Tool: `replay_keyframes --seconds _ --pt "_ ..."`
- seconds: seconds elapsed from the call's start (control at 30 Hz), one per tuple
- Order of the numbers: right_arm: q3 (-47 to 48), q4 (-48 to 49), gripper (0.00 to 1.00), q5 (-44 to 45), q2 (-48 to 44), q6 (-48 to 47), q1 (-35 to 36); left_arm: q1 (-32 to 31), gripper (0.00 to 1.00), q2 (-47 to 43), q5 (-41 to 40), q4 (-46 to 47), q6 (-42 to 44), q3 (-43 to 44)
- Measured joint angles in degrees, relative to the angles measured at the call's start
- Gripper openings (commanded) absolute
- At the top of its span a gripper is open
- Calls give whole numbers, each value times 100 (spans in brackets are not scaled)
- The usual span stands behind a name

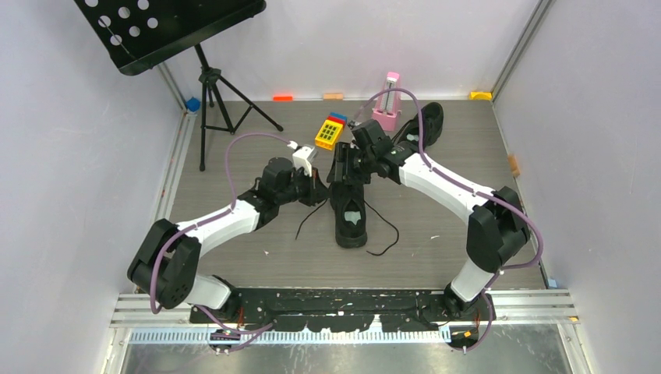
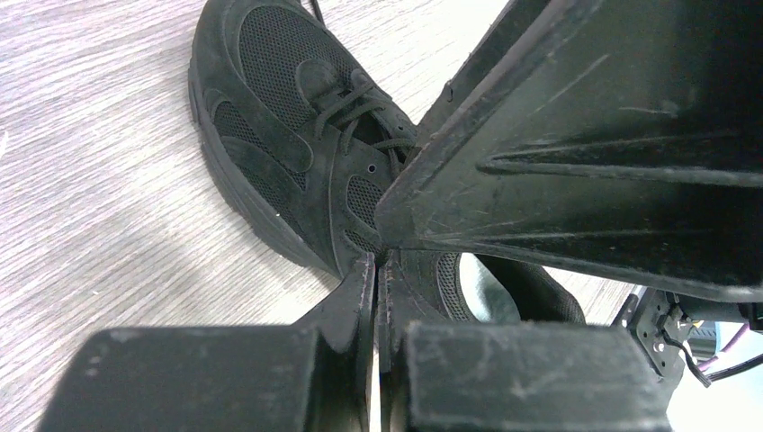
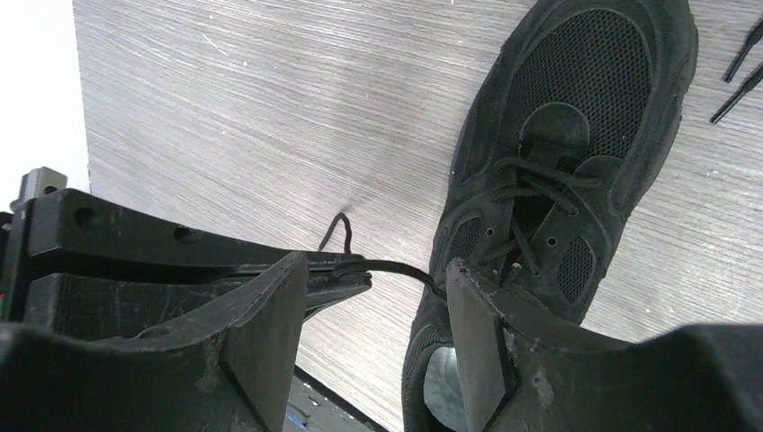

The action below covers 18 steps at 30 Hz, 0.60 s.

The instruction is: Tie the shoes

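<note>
Overhead view. Near shoe (image 1: 351, 224) sits mid-table (image 1: 234, 257), toe to 12 o'clock, heel to 6. A pale patch shows inside the heel. Far shoe (image 1: 427, 123) lies at 1 o'clock from it, near the back edge, partly hidden behind the right arm.

Left gripper (image 1: 318, 189) is at 9 o'clock of the near shoe, just beside its lacing. Right gripper (image 1: 348, 167) comes in from 2 o'clock, above the toe end. The two grippers are close together.

Left wrist view: left gripper (image 2: 376, 265) has its fingers pressed together with no gap, tips just beside the shoe's side (image 2: 270, 135). One finger of the right gripper fills the upper right.

Right wrist view: the left gripper's closed tips pinch a lace (image 3: 396, 268). It runs taut from the tips to the eyelets of the shoe (image 3: 576, 117), and a short end curls up past the tips. Right gripper (image 3: 373, 268) has its jaws moderately apart and grips nothing. The taut lace crosses the gap between them.

Two slack lace tails lie on the table, one at 8 o'clock of the near shoe (image 1: 302, 226) and one at 4 o'clock (image 1: 387, 238).

Also present: music stand (image 1: 210, 86) at 10 o'clock, yellow keypad toy (image 1: 329, 134) at 12, pink object (image 1: 388, 105) at 12 to 1.
</note>
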Motion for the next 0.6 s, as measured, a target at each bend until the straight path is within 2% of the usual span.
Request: replay_keyframes --seconds 0.2,0.4,0.6 --pt "28 -4 52 83 66 -42 -2 -15 0 0 28 44 -17 0" --pt "118 -9 28 83 131 -101 -2 -57 0 37 28 157 -46 2" --pt "162 -39 13 74 160 -87 -2 -63 0 142 26 275 -144 2"
